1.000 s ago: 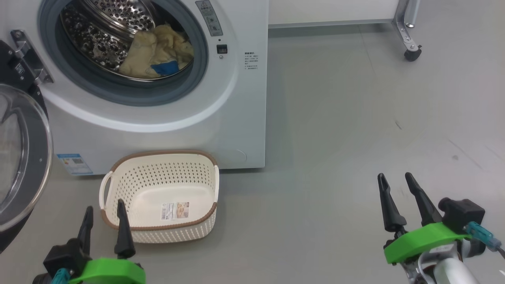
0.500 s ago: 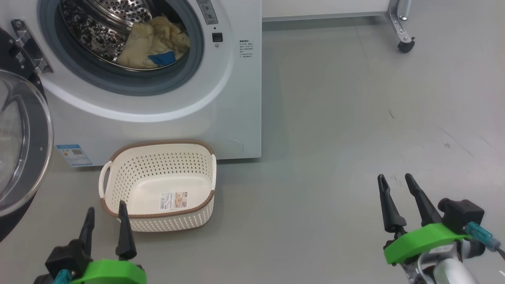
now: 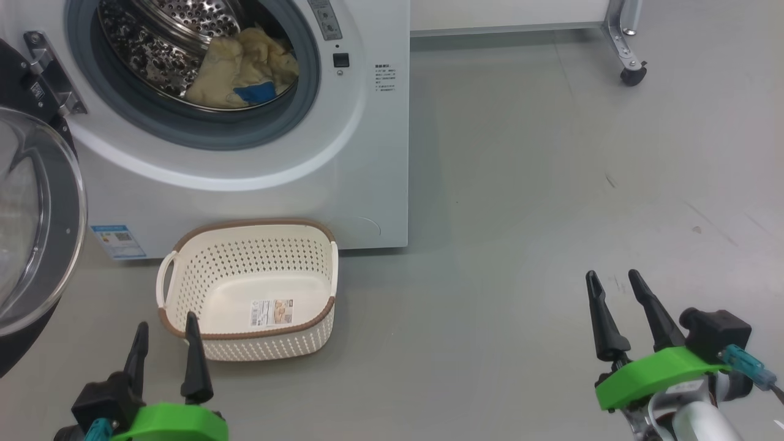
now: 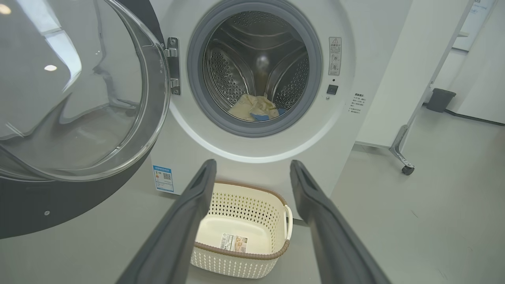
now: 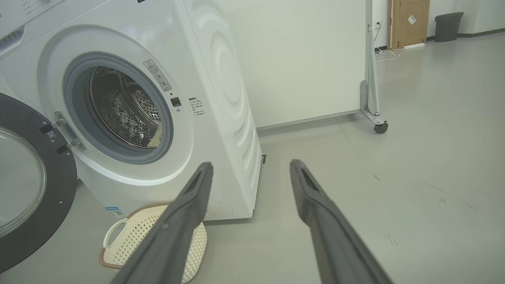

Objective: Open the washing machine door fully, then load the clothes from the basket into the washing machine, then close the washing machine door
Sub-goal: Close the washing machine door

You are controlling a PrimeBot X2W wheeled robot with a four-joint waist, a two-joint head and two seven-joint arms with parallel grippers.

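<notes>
Laundry room, mid-task: the washing machine (image 3: 257, 184) stands at the far left of the grey floor (image 3: 520, 214). Its round washing machine door (image 3: 37, 214) is swung wide to the left on a metal hinge (image 3: 52, 73), with the clear glass bowl and black rim turned out into the room.

The clothes (image 3: 245, 73), a pale yellow bundle with a flash of blue, lie inside the steel drum (image 3: 159, 55). They sit low on its right side, just behind the grey seal (image 3: 202, 131).

The basket (image 3: 269, 349) sits on the floor directly in front of the machine, below the opening and close to its base. A printed label (image 3: 272, 311) shows on its cream bottom. A small blue sticker (image 3: 119, 241) marks the machine's front just left of the basket.

Both arms hang on the near side, well short of the machine. The left gripper (image 3: 166, 321) is at the near left, by the basket's near rim, its two dark fingers spread wide and holding nothing. Neither fingertip touches the rim. The right gripper (image 3: 612, 274) is at the near right over bare floor, well apart from the basket, fingers likewise wide apart and holding nothing.

At the far right, a white partition (image 5: 300, 59) stands on a metal foot with a castor (image 3: 633, 75).
</notes>
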